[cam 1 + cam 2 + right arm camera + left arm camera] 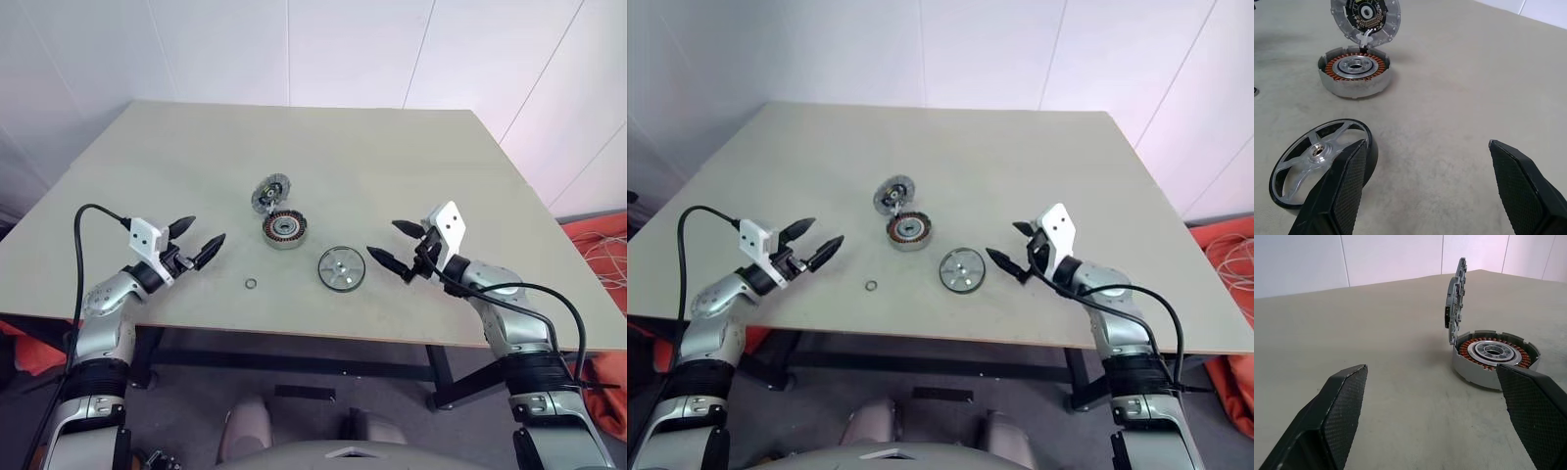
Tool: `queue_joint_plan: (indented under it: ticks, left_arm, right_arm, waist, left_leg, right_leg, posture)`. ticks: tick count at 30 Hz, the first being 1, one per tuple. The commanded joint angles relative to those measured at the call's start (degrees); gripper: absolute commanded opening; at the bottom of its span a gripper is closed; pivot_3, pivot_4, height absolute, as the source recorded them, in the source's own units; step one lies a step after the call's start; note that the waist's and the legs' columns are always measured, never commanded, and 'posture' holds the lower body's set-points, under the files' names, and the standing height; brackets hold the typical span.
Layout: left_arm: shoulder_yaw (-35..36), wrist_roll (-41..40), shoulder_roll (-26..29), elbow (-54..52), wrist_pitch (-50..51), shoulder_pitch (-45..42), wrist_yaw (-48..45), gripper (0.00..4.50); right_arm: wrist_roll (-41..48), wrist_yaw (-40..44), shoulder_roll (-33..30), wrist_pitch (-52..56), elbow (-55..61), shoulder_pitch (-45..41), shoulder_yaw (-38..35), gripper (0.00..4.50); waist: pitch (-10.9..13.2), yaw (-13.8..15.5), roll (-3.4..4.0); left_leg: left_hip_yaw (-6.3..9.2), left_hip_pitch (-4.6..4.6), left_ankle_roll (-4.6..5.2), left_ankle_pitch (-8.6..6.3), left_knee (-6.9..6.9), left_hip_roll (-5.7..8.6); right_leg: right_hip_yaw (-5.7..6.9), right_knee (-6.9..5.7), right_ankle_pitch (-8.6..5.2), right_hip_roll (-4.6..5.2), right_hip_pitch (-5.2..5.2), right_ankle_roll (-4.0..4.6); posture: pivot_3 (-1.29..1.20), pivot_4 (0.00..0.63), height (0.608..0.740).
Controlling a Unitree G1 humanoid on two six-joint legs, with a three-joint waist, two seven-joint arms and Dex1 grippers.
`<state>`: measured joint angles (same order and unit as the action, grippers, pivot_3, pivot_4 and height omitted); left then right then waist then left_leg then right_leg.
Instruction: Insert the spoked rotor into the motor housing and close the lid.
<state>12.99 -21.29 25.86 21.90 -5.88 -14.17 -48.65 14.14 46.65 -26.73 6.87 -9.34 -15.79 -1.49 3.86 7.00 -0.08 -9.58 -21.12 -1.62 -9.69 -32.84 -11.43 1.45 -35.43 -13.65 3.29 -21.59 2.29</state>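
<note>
The motor housing (pixel 286 229), a short drum with copper windings, sits mid-table with its top uncovered. The lid (pixel 270 194) stands nearly upright at the housing's far edge, its dark inner face turned toward the drum. The spoked rotor (pixel 341 267) lies flat on the table, nearer to me and right of the housing. My left gripper (pixel 201 235) hovers open to the left of the housing, pointing at it. On the other side, my right gripper (pixel 385 240) is open just right of the rotor, and its near finger (pixel 1342 186) overlaps the rotor's rim (pixel 1317 156) in the right wrist view.
A tiny metal ring (pixel 251 284) lies on the table between my left gripper and the rotor. The table's (pixel 392 147) front edge runs just below both grippers. Orange fabric (pixel 598 245) lies on the floor at the right.
</note>
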Motion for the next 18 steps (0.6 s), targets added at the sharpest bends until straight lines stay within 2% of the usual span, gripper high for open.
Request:
queue_joint_plan:
  ticks: [1, 11, 18]
  left_arm:
    - [0.03, -0.14, 0.26, -1.77, -0.56, -0.68, -0.05, 4.48]
    - [-0.04, -0.2, 0.17, -1.68, -0.62, -0.76, -0.2, 4.48]
    - [-0.04, -0.17, 0.18, -1.6, -0.7, -0.82, -0.25, 4.48]
  right_arm:
    - [0.0, -0.35, -0.03, -0.63, 1.11, -1.56, -0.2, 4.5]
    - [-0.21, 0.3, -0.27, 0.05, 1.22, -1.83, 0.07, 4.5]
    - [-0.46, 0.9, -3.35, 15.53, 8.42, -3.62, 3.42, 4.5]
  waist:
    - [0.0, 0.0, 0.0]
    - [0.0, 0.01, 0.0]
    - [0.0, 0.09, 0.0]
  left_leg:
    - [0.0, 0.0, 0.0, 0.0, 0.0, 0.0]
    - [0.0, 0.0, 0.0, 0.0, -0.01, 0.0]
    - [0.0, 0.01, 0.0, 0.0, -0.01, 0.0]
  right_leg:
    - [0.0, 0.0, 0.0, 0.0, 0.0, 0.0]
    - [0.0, -0.01, 0.0, 0.0, 0.0, 0.0]
    - [0.0, -0.02, 0.0, 0.0, 0.01, 0.0]
  posture:
    - [0.0, 0.0, 0.74]
    - [0.0, 0.0, 0.74]
    - [0.0, 0.0, 0.74]
